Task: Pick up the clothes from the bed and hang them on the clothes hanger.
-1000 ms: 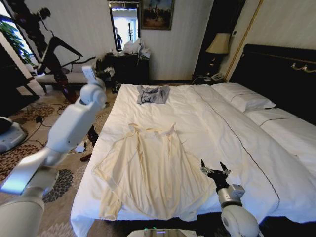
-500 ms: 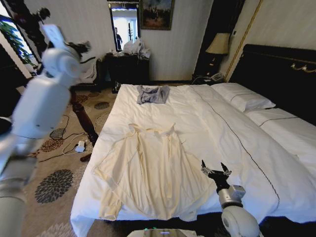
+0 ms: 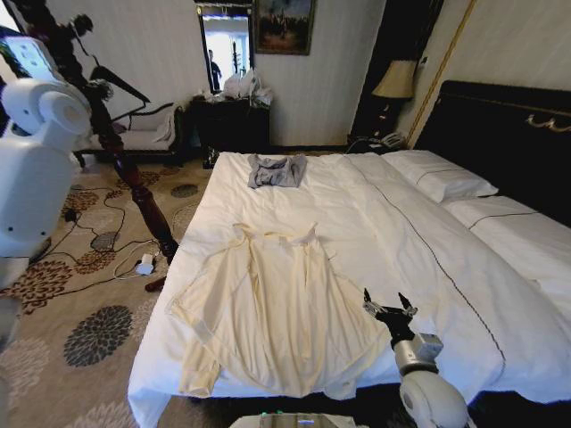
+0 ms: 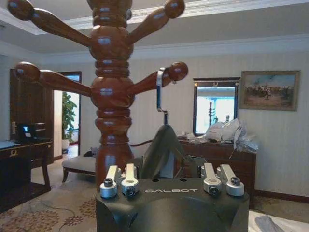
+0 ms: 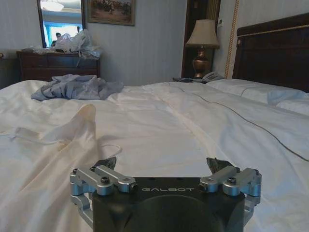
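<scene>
Left arm (image 3: 36, 160) raised at 9 o'clock, its gripper (image 4: 166, 169) pinching clothes hanger (image 4: 161, 140) by wooden coat stand (image 4: 110, 96). Clothes (image 3: 277, 308) flat on bed (image 3: 375, 223), grey garment (image 3: 277, 169) at 12 o'clock. Right gripper (image 3: 388, 312) at 5 o'clock, jaws spread, just beside clothes' hem.

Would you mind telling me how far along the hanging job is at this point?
Nothing looks finished: the shirt lies flat on the bed, untouched. In hand: the left gripper is up at the hanger, whose hook sits by a peg of the coat stand; the right gripper hovers open beside the shirt. Left: picking the shirt up and hanging it.
</scene>
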